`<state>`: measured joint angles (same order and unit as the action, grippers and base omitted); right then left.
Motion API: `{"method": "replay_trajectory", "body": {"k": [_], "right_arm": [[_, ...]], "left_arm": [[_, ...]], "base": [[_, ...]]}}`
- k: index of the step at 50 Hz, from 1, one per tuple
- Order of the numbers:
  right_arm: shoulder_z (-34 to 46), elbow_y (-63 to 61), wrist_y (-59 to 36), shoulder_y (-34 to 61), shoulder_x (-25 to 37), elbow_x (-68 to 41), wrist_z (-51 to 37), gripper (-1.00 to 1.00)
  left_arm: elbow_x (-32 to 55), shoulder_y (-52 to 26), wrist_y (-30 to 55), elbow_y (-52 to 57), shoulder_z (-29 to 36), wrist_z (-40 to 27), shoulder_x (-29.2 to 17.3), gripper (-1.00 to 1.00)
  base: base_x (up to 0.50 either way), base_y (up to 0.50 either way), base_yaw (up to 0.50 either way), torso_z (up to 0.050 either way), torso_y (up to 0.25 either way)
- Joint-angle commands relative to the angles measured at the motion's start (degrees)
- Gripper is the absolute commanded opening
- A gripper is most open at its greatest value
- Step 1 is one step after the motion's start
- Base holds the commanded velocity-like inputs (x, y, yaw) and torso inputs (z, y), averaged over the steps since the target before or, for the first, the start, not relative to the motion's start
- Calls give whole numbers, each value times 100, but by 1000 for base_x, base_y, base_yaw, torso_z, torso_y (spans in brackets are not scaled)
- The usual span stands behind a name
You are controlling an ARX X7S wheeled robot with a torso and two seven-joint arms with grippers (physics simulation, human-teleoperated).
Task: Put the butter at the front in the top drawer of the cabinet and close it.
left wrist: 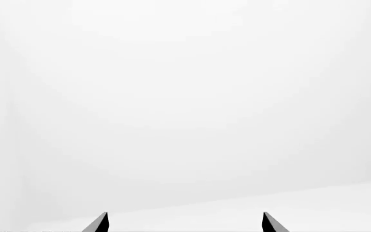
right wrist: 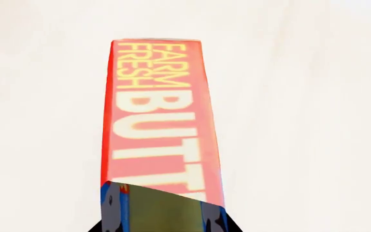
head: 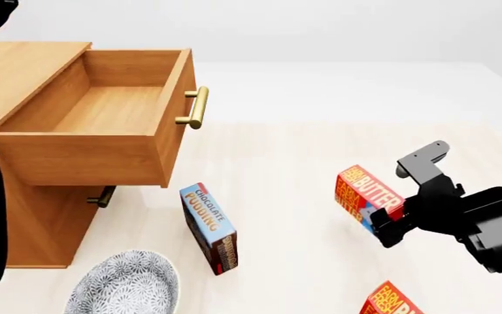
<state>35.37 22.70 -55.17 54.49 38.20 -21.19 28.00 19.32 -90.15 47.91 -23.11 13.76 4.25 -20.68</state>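
item 1, my right gripper (head: 389, 222): clamped on the butter (head: 366, 197), holding it by 1 end, with the carton off the floor and tilted, lettering up. the right wrist view confirms it: the red face fills the frame between my fingers. i hold it by the end, i judge, so the free length can go into the drawer first.

item 2, my left gripper (left wrist: 185, 223): 2 dark tips set well apart, nothing between them, facing blank white. parked out of the way, as i read it.

item 3, the top drawer (head: 102, 124): pulled out of the cabinet (head: 24, 65), interior bare, brass handle (head: 194, 108) toward my right arm. open so the carton can drop in from above.

item 4, second butter carton (head: 391, 302): on the floor at the head view's lower edge, well apart from the held 1. not wanted.

item 5, chocolate pudding box (head: 210, 227): standing on edge between the cabinet and the held carton.

item 6, patterned bowl (head: 125, 284): on the floor near the cabinet's base.

remaining: carry, release, push shut.
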Motion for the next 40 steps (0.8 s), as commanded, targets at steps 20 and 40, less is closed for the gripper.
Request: {"method": "replay_trajectory", "body": {"k": [20,40], "right_arm": [[-87,-2213,-928,1686,718,69,205,-100],[-16,-3798,1156,1804,1911,480,745,-100]], "left_arm": [[466,683,110,1093,49,627,-372,100],[650,1632,-841,2459,466,1880,-1154,100]], "base": [[0,0,0,0,92],[0,0,0,0,1]]}}
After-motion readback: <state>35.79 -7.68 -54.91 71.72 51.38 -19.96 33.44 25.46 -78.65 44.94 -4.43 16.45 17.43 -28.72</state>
